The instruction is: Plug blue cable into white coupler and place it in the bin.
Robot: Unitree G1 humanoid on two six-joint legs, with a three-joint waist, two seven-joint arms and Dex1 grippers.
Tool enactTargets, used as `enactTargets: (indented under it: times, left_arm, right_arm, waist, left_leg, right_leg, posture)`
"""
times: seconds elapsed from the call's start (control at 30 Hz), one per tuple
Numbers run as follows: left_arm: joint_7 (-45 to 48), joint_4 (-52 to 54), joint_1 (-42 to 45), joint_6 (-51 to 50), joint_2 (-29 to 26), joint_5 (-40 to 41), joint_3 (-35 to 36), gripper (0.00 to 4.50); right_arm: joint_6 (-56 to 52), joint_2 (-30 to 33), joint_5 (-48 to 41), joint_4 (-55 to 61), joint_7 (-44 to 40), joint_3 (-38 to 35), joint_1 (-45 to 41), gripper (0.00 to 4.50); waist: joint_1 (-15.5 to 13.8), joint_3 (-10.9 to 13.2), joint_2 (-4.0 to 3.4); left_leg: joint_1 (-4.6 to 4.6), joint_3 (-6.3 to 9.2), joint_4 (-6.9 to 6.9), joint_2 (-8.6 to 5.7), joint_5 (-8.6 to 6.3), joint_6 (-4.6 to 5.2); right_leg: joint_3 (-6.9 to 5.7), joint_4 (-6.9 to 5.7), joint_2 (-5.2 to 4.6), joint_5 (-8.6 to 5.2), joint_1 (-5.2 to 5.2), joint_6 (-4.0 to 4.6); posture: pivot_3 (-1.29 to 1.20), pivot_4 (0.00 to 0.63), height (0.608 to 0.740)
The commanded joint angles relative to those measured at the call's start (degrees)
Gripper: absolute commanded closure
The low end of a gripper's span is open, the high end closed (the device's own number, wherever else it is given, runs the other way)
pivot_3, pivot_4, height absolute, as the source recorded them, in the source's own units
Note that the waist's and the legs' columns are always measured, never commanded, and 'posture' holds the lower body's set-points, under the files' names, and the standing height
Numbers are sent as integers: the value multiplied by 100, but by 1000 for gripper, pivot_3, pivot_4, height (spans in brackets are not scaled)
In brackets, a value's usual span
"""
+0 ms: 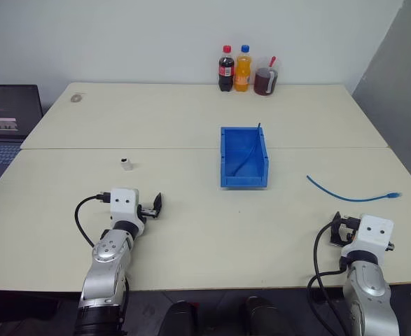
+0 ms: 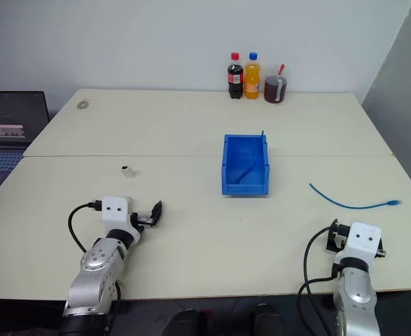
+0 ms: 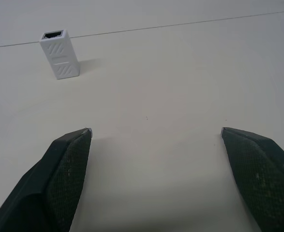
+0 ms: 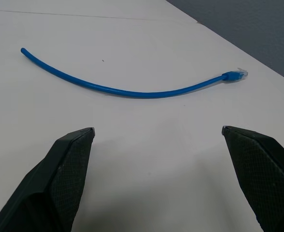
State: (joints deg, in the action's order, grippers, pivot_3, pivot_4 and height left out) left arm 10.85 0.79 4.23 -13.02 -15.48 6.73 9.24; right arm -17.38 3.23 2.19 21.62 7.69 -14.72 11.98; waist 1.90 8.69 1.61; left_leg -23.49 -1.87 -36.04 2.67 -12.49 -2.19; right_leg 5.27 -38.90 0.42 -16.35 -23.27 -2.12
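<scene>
The blue cable [image 1: 349, 197] lies in a shallow curve on the right side of the table, its pale plug [image 4: 236, 75] at the end nearest the table's right edge. My right gripper [image 4: 157, 129] hovers open just short of it, nothing between its fingers. Standing upright on the left side, socket up, is the white coupler [image 3: 60, 54], also [image 1: 126, 164]. My left gripper [image 1: 152, 207] is open and empty, a short way nearer me than the coupler. The bright-blue bin [image 1: 223, 150] sits at the table's middle with a thin blue cord inside it.
Two bottles [image 1: 225, 68] [image 1: 242, 68] and a cup of dark drink [image 1: 266, 79] stand at the table's far edge. A laptop [image 1: 5, 119] sits off the left side. A seam [image 1: 121, 148] runs across the tabletop behind the bin.
</scene>
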Motion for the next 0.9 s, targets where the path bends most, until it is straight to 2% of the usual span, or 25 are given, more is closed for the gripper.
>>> enactTargets:
  times: [0.03, 0.5, 0.63, 0.77, 0.9]
  left_arm:
    - [51, 199, -32, 8, -36, 38, 34, 0]
    - [31, 175, -22, 51, 58, 4, 13, 0]
    - [316, 257, -8, 122, -40, 17, -140, 0]
    - [1162, 601, 349, 44, -244, 464, -353, 0]
    - [2463, 904, 1170, -302, -649, 972, -889, 0]
  right_arm:
    - [20, -25, 16, 253, 59, -41, -14, 8]
    - [-21, 80, 22, 193, 42, -76, -122, 8]
    - [-139, 34, -22, 227, 100, -146, -157, 8]
    - [-509, 91, -131, 317, 206, -372, -546, 8]
    - [-853, 379, -97, 56, 226, -537, -1172, 8]
  waist:
    - [0, 0, 0]
    - [1, 1, 2]
    - [1, 0, 3]
    - [1, 5, 9]
    - [1, 16, 21]
  left_leg:
    - [0, 0, 0, 0, 0, 0]
    - [0, 0, 0, -1, 0, 0]
    - [0, 0, -1, -1, 0, 0]
    - [-2, -2, -1, -2, 0, 0]
    - [-4, -1, -6, -8, 1, 0]
  right_leg:
    - [0, 0, 0, 0, 0, 0]
    - [-1, 0, 0, 0, 0, 0]
    - [-1, 0, 0, 0, 0, -1]
    - [-1, 0, 0, 1, 0, -1]
    - [-8, -3, 3, 5, -1, -5]
  posture:
    - [0, 150, 740]
    - [0, 150, 740]
    - [0, 150, 740]
    - [0, 150, 740]
    - [0, 150, 740]
